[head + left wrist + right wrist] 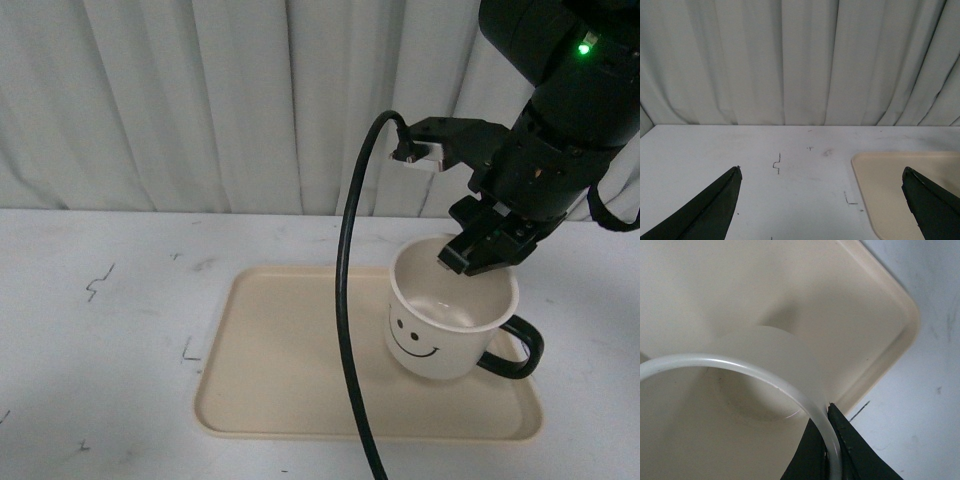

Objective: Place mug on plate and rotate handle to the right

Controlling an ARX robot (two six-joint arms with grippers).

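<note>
Right hand tight on upright mug on plate, handle rightward.

you're looking at a white table, its top scuffed with small dark marks. lying flat and directly on it, right of centre, is the beige plate, long side running across your view.
</note>
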